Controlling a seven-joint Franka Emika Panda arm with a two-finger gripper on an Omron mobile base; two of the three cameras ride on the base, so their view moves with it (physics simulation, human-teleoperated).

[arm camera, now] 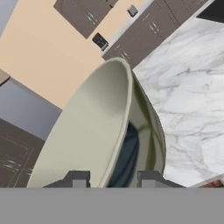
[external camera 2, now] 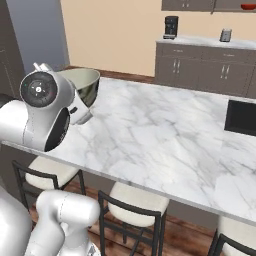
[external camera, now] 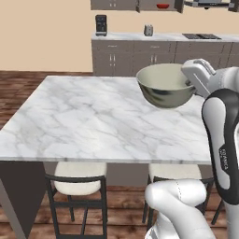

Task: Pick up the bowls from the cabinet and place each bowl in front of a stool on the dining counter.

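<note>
The pale grey-green bowl (external camera: 164, 87) hangs tilted a little above the right part of the white marble dining counter (external camera: 88, 116). My gripper (arm camera: 113, 179) is shut on the bowl's rim (arm camera: 94, 127), one fingertip inside and one outside. In the right base view my wrist hides part of the bowl (external camera 2: 85, 85). The red bowl (external camera: 163, 6) sits in the open wall cabinet (external camera: 116, 4) far behind. Three cream-seated stools (external camera: 78, 181) (external camera: 177, 172) stand tucked under the counter's near edge.
A worktop over grey drawer cabinets (external camera: 140, 56) runs along the back wall with a coffee machine (external camera: 101, 24), a toaster (external camera: 148, 30) and a cooktop (external camera: 200, 36). A dark rectangular inset (external camera 2: 241, 117) lies at the counter's right side.
</note>
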